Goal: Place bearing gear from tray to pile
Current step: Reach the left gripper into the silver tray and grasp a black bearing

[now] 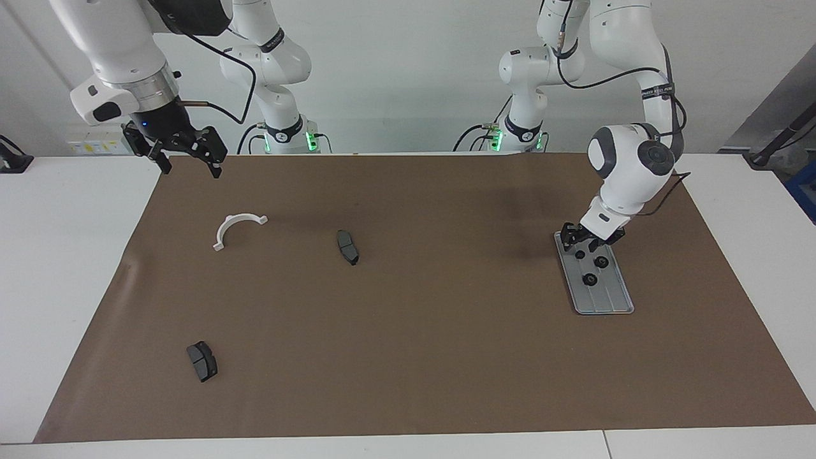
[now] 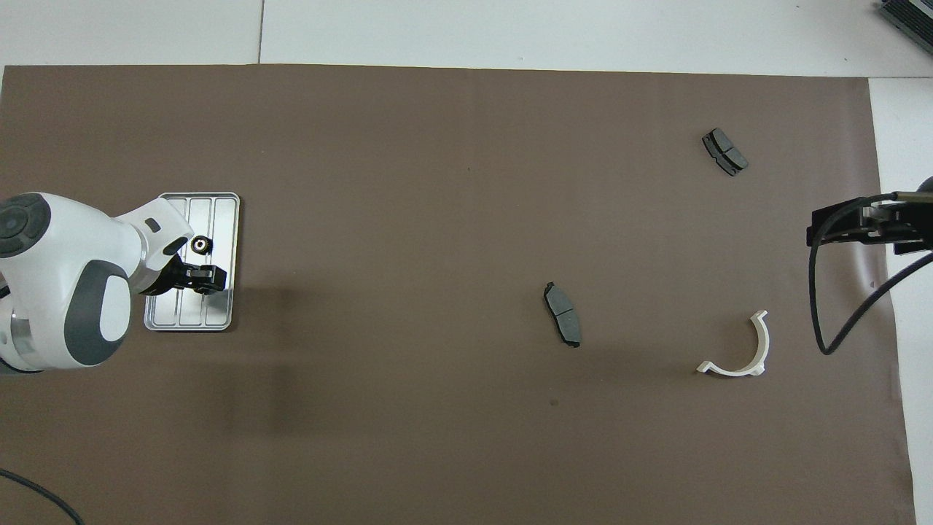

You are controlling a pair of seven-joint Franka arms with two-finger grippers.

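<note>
the bearing gears (image 1: 591, 280) were three small black toothed rounds lying on the tray (image 1: 613, 301), at the right of the facing view and the middle left of the overhead one. they looked like hard, stiff, light parts, probably slick on the ridged metal and likely to roll or skid if nudged; the safest hold seemed to be across the toothed rim, fingertips on two facing sides, coming straight down. the tray was flat silver-grey metal with lengthwise ridges, resting on a brown mat (image 1: 433, 357).

the left gripper (image 1: 583, 241) was low over the tray's upper end, just above the gear lying highest in the facing view; whether its fingers had clamped on anything i could not tell. the right gripper (image 1: 186, 157) waited with its fingers spread, raised at the upper left of that view.

the pile sat toward the left: a white half-ring bracket (image 1: 236, 228) and two dark brake pads (image 1: 347, 247), well apart.

no brand, label or writing could be read on the parts.
</note>
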